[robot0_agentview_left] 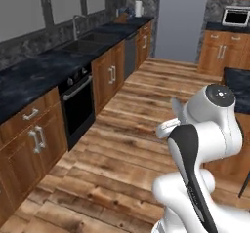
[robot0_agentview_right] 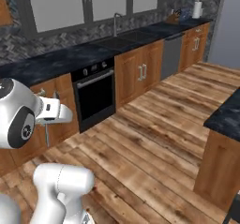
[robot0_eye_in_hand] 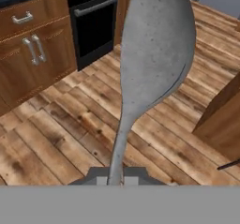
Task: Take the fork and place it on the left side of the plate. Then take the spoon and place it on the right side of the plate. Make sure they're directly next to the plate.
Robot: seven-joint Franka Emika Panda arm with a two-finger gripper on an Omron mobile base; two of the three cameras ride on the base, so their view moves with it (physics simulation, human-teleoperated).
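Note:
In the hand view the spoon point(robot0_eye_in_hand: 157, 45) stands straight up from my gripper point(robot0_eye_in_hand: 117, 177). Its big grey bowl is close to the camera and its thin handle runs down between the shut fingertips. From the right base view the hand point(robot0_agentview_right: 52, 111) sits high over the wooden floor, and the spoon point(robot0_agentview_right: 47, 135) hangs below it as a thin pale rod. The fork and the plate are out of view.
A dark counter point(robot0_agentview_right: 61, 59) with a sink point(robot0_agentview_right: 123, 39) runs along the wall over wooden cabinets point(robot0_agentview_left: 34, 139) and a black oven point(robot0_agentview_right: 96, 96). A dark-topped island point(robot0_agentview_right: 227, 115) stands at the right. Open plank floor point(robot0_agentview_right: 154, 138) lies between them.

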